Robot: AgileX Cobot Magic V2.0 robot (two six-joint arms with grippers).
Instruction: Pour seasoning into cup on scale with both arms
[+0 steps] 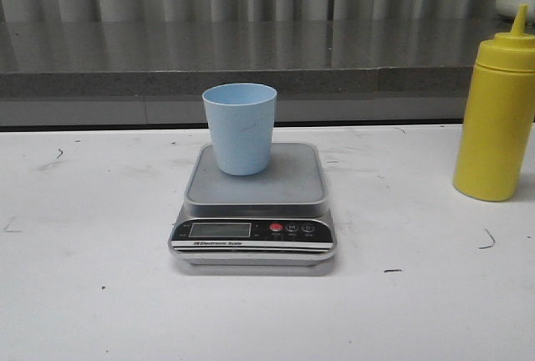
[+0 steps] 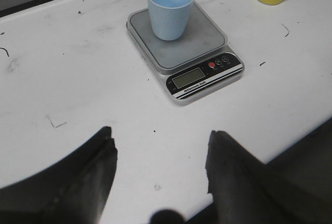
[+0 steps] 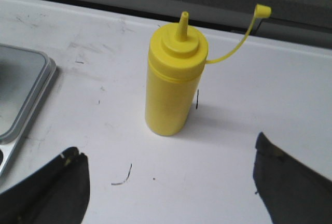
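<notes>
The pale-blue cup (image 1: 240,127) (image 2: 170,7) stands upright on the platform of the silver scale (image 1: 253,202) (image 2: 202,53) at the table's middle. The yellow seasoning bottle (image 1: 495,119) (image 3: 174,81) stands upright at the right, apart from the scale, its nozzle uncapped and the cap hanging on a strap (image 3: 262,10). Neither arm shows in the front view. My left gripper (image 2: 161,146) is open over bare table, short of the scale. The right gripper (image 3: 166,159) is open and wide, short of the bottle, holding nothing.
A white table (image 1: 100,294) with small dark scuff marks carries everything. Behind it runs a grey ledge (image 1: 251,77) below a corrugated wall. A corner of the scale (image 3: 21,99) shows beside the bottle in the right wrist view.
</notes>
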